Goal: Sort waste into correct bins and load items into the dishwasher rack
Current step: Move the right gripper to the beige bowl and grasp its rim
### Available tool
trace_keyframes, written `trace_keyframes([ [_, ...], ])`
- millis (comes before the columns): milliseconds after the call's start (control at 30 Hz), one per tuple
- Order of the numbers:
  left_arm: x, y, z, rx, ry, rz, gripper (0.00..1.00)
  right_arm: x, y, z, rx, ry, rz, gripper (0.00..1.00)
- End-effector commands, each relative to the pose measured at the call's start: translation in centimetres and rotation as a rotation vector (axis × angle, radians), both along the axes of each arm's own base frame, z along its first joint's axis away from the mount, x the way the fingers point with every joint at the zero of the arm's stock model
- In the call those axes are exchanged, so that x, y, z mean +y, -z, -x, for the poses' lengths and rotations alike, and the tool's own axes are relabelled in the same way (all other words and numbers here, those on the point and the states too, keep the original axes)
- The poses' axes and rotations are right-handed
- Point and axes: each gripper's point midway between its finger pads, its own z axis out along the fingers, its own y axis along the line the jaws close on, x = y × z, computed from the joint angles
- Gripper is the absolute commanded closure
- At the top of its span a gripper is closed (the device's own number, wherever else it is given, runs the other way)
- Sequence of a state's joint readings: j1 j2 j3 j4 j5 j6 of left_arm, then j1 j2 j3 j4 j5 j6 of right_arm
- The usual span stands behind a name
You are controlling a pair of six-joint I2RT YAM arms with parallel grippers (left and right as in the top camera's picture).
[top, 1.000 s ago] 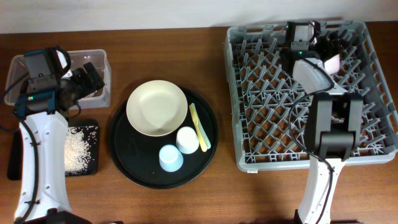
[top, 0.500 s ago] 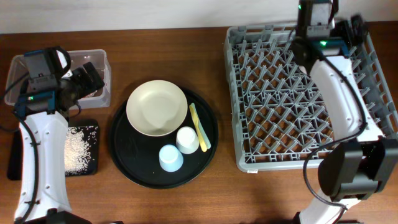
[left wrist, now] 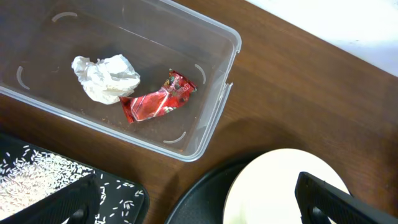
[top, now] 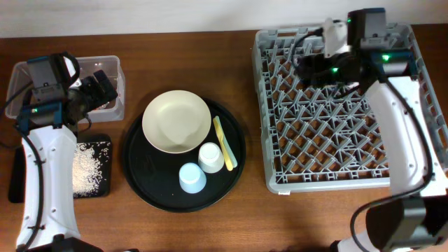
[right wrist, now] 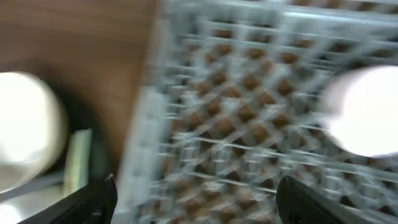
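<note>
Together, tissue and wrapper occupy clear box.

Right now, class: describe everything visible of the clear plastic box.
The clear plastic box is rectangular, with rounded corners and a lipped rim, see-through to the brown table beneath. It stands upright and lidless at the table's far left. Inside lie a crumpled white tissue and a red wrapper, touching each other. The black tray of rice sits close beside it.

Upper left: clear box holding crumpled white tissue touching red wrapper. Below it: black tray strewn with rice. Centre: cream bowl, white cup, blue cup, yellow utensil. Right: grey rack.
</note>
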State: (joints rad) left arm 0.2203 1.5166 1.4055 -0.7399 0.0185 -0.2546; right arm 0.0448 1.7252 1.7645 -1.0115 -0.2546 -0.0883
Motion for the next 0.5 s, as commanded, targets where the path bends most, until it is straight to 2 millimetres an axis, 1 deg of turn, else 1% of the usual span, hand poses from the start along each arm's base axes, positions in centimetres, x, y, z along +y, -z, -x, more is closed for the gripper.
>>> trace_keyframes([
  [0, 0.2, -0.7, -0.2, -0.019, -0.003, -0.005, 0.01, 6.7, -0.4, 2.0, 0.056, -0.125, -0.143, 0.14],
  [100, 0.2, -0.7, -0.2, -0.019, -0.003, -0.005, 0.01, 10.1, 0.1, 2.7, 0.053, -0.200, -0.115, 0.14],
  [133, 0.2, -0.7, -0.2, -0.019, -0.003, -0.005, 0.01, 11.4, 0.7, 3.0, 0.066, -0.229, -0.112, 0.18],
  [167, 0.2, -0.7, -0.2, -0.019, -0.003, -0.005, 0.01, 13.2, 1.8, 3.3, 0.091, -0.270, -0.106, 0.20],
  [200, 0.2, -0.7, -0.2, -0.019, -0.003, -0.005, 0.01, 14.4, 2.6, 3.5, 0.107, -0.293, -0.103, 0.20],
  [233, 0.2, -0.7, -0.2, -0.019, -0.003, -0.005, 0.01, 16.0, 4.0, 3.6, 0.128, -0.328, -0.097, 0.21],
  [267, 0.2, -0.7, -0.1, -0.019, -0.003, -0.005, 0.01, 17.1, 4.9, 3.7, 0.140, -0.349, -0.093, 0.22],
  [300, 0.2, -0.7, -0.2, -0.019, -0.003, -0.005, 0.01, 18.9, 6.4, 3.8, 0.159, -0.384, -0.087, 0.23],
  [333, 0.2, -0.7, -0.2, -0.019, -0.003, -0.005, 0.01, 19.9, 7.3, 3.9, 0.166, -0.404, -0.083, 0.24],
  [400, 0.2, -0.7, -0.2, -0.019, -0.003, -0.005, 0.01, 22.9, 10.3, 3.9, 0.184, -0.459, -0.074, 0.24],
  [467, 0.2, -0.7, -0.2, -0.019, -0.003, -0.005, 0.00, 24.6, 12.6, 3.6, 0.189, -0.485, -0.067, 0.24],
])
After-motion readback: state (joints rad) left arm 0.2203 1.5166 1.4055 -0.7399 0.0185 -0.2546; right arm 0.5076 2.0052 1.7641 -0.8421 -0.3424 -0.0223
